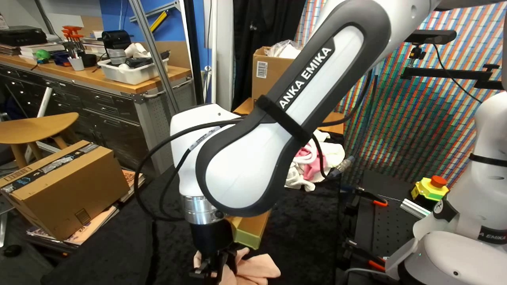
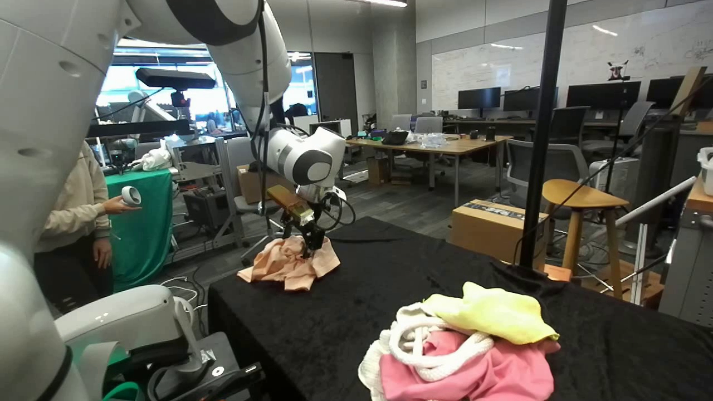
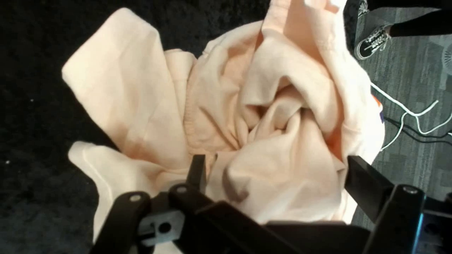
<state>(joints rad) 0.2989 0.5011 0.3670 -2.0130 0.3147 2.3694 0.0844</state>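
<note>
A: Peach cloth point(image 2: 287, 264)?

B: Rumpled on the black-draped counter point(image 2: 384, 278); jaws at its folds, wide apart.

A: Step?

B: Pre-grasp, I'd judge; next move calls for closing on a fold.

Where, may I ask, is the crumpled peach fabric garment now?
In an exterior view's left half, the peach fabric garment lies on the black-draped table, beneath the open black gripper.

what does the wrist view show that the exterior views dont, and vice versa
Only the wrist view shows a black-and-white sneaker. Only the exterior views, both of them, show the pink cloth and the wooden stool. All share the peach cloth, the jaws at it, open in the wrist view, and the black table covering.
</note>
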